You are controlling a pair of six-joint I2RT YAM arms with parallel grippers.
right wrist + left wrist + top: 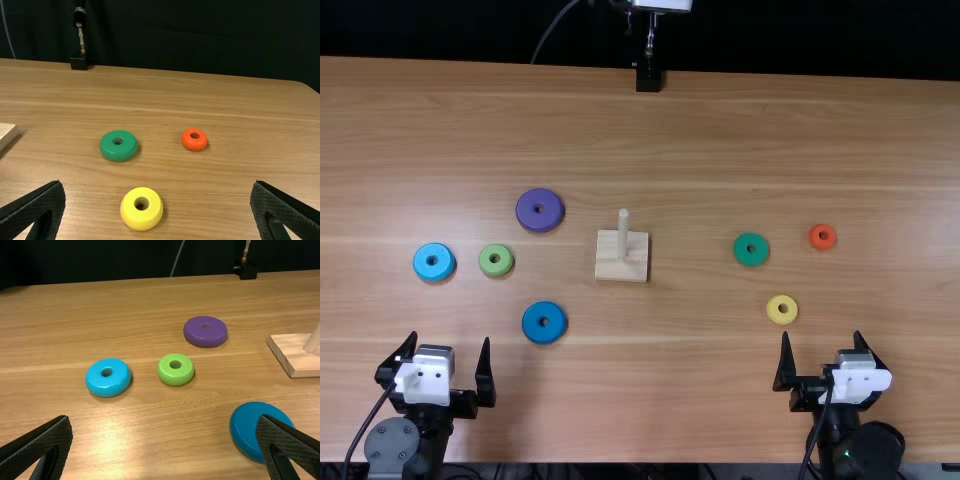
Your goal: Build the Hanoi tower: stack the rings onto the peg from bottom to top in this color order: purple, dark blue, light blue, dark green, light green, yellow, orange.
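Top view: left gripper (450, 338) lower left, right gripper (822, 336) lower right, both wide; peg (623, 232) mid-frame.
Peg axis vertical, on base (608, 268). Rings flat: purple (540, 210), dark blue (532, 333), light blue (421, 262), light green (485, 260) left; dark green (742, 253), yellow (774, 306), orange (813, 238) right. Left wrist view: peg top cut off, dark blue part-covered by a finger.

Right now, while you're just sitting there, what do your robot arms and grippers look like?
Both my arms are black. The left gripper and right gripper each have two pointy black fingers with bumpy, criss-cross insides. Behind them is a white block, and a thin black cable runs along. My left arm has a round grey cap.
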